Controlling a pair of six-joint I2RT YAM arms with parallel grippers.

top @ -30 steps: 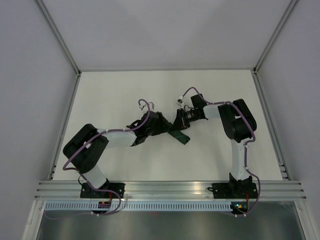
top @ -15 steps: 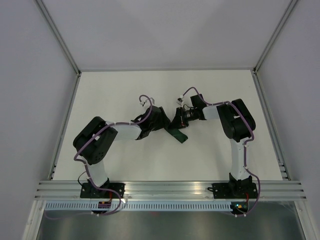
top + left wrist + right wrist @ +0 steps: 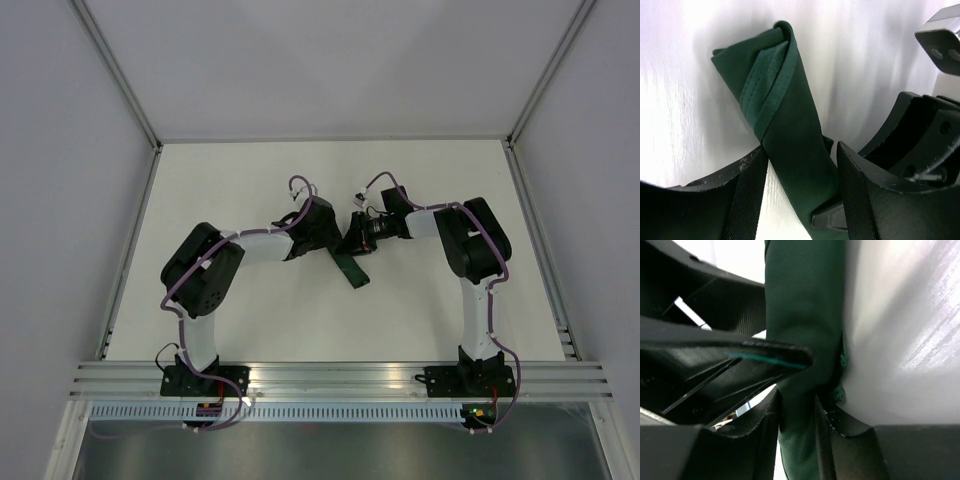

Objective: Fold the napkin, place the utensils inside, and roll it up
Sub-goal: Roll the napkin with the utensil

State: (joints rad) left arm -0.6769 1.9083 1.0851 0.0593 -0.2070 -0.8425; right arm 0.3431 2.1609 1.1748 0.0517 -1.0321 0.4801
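The napkin [image 3: 353, 266] is a dark green narrow roll in the middle of the table, its lower end lying on the surface. In the left wrist view the napkin [image 3: 785, 100] runs up between my fingers, stitched hem showing near its far end. My left gripper [image 3: 333, 233] is open and straddles the roll [image 3: 800, 200], with a strip of table showing between its left finger [image 3: 742, 200] and the cloth. My right gripper [image 3: 354, 238] is shut on the napkin [image 3: 805, 300], pinching it [image 3: 797, 432]. No utensils show.
The two grippers meet head-on, fingers interleaved around the roll. The white table [image 3: 250, 180] is bounded by grey walls and an aluminium rail [image 3: 340, 375] at the near edge.
My left arm has swung its elbow to the right and its gripper has moved farther and closer to the right gripper. The napkin's free end has shifted slightly left. The right arm has barely moved.
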